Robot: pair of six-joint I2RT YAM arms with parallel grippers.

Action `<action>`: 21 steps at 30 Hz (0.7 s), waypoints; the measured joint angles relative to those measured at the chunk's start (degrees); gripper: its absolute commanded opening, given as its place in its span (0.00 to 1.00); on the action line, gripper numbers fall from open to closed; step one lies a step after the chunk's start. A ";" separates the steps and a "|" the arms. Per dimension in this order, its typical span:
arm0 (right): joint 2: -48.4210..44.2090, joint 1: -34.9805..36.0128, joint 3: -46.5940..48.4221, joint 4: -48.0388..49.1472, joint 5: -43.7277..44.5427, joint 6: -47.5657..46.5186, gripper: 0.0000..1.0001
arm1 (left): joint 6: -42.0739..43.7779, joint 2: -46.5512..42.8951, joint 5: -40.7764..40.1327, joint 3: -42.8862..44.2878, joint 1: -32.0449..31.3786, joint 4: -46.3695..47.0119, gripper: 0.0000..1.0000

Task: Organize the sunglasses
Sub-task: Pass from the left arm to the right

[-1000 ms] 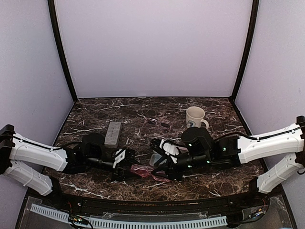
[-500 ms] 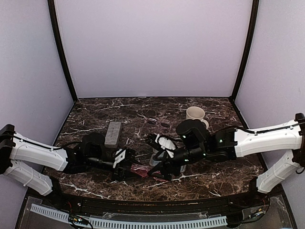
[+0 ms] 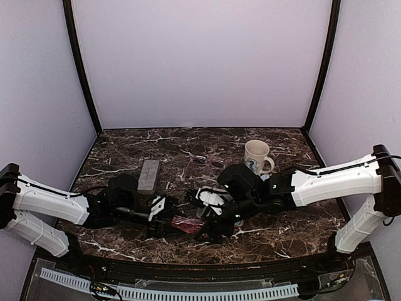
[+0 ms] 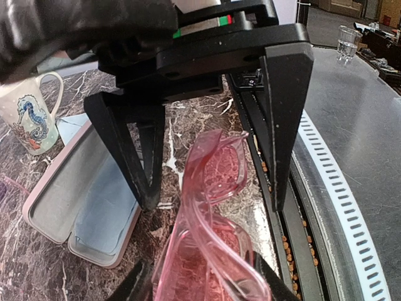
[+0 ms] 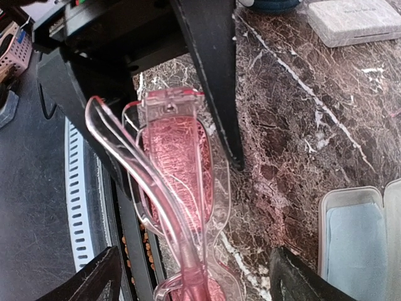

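The red-pink sunglasses (image 3: 187, 224) hang just above the table's front edge, folded. My left gripper (image 3: 164, 222) is shut on one end of them; its pads press both sides in the left wrist view (image 4: 200, 282). My right gripper (image 3: 210, 229) is open. Its fingers (image 4: 279, 157) straddle the other end of the pink frame (image 4: 213, 182) without touching it. In the right wrist view the frame (image 5: 178, 169) lies between my wide-open right gripper (image 5: 197, 266). The thin dark sunglasses (image 3: 210, 162) lie at mid table, behind both arms.
An open pink case (image 4: 81, 207) with a light blue cloth inside lies just behind the grippers, also in the right wrist view (image 5: 357, 238). A closed grey case (image 3: 149, 174) lies back left. A white mug (image 3: 257, 155) stands back right. The front rail (image 4: 338, 188) runs close by.
My right arm has come down, bringing its open fingers around the free end of the pink sunglasses. My left gripper and the sunglasses have stayed put.
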 measured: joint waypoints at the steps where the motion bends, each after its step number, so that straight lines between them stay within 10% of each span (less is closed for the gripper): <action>1: 0.24 0.00 0.04 -0.15 -0.04 -0.13 0.77 | 0.00 0.00 0.00 0.00 -0.02 0.00 0.00; 21: 1.64 0.00 0.37 -1.49 -0.61 -1.88 0.67 | -0.02 -1.14 0.83 0.00 -0.11 0.04 0.00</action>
